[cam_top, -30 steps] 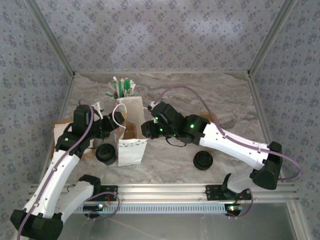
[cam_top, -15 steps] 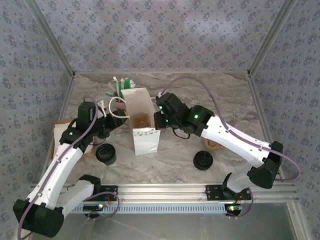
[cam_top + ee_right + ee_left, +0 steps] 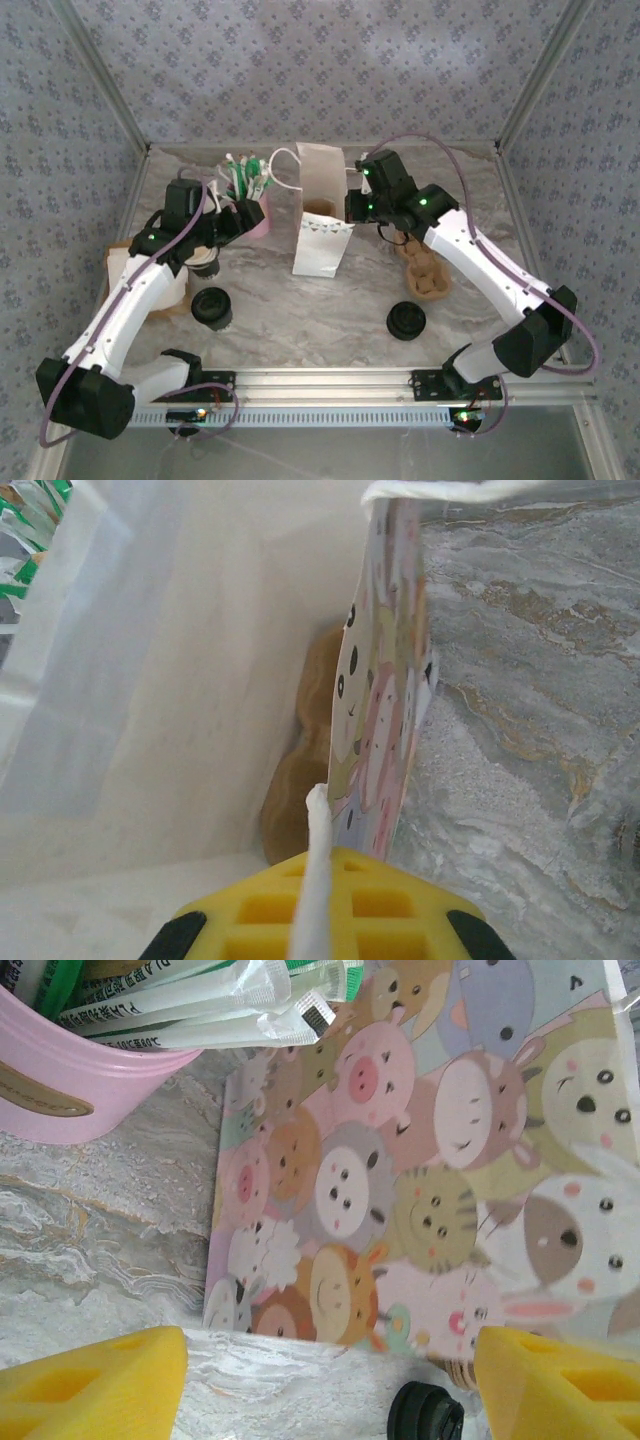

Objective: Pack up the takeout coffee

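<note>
The white paper bag (image 3: 320,228) stands open at mid-table, its cartoon-animal side (image 3: 420,1160) facing my left wrist camera. My right gripper (image 3: 353,207) is at the bag's right rim, shut on its white cord handle (image 3: 316,860), which runs between the yellow fingers (image 3: 400,910). Inside the bag lies a brown cup carrier (image 3: 300,760). My left gripper (image 3: 238,213) hovers open and holds nothing, left of the bag beside the pink cup; its midpoint (image 3: 330,1390) is over bare table. Two black round things (image 3: 212,308) (image 3: 407,320) stand at the front; I cannot tell which one is the takeout coffee.
A pink cup (image 3: 252,215) (image 3: 80,1080) of wrapped straws stands back left. Brown cup carriers (image 3: 425,272) lie right of the bag. Cream paper cups (image 3: 203,264) sit on cardboard (image 3: 120,268) under my left arm. A black lid stack (image 3: 425,1415) shows past the bag's corner.
The bag has travelled right and toward the back with my right gripper shut on its handle. My left gripper has come away from the bag, opened wider and moved back beside the pink cup.
</note>
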You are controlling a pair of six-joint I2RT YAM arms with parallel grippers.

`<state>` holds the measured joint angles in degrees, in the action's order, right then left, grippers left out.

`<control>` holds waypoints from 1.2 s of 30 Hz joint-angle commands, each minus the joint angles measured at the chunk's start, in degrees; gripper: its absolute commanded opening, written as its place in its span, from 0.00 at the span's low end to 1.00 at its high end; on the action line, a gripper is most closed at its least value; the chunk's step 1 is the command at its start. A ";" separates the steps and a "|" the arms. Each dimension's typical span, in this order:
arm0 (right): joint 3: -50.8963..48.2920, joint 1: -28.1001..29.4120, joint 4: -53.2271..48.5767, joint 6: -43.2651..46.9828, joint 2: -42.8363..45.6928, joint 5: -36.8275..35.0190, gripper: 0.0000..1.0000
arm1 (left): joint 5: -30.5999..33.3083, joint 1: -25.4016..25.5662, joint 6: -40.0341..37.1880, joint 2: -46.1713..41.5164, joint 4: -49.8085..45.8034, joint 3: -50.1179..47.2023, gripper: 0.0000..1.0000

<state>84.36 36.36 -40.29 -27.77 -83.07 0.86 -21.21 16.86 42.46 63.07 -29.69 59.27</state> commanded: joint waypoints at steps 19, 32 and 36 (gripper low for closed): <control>6.15 -1.38 -7.98 6.89 -3.05 5.29 0.25 | 4.43 -0.08 -1.87 -9.15 -8.09 2.21 0.86; -0.97 -0.53 -6.99 3.56 8.53 -0.69 0.70 | 4.55 -0.08 -2.56 -12.62 -12.85 6.26 0.98; -3.10 0.98 -7.89 2.69 12.81 -1.99 0.75 | 5.42 -0.08 -2.64 -14.80 -13.62 6.41 1.00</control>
<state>82.63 36.16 -46.59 -24.10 -73.17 1.02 -16.86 16.86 40.93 50.00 -41.17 63.75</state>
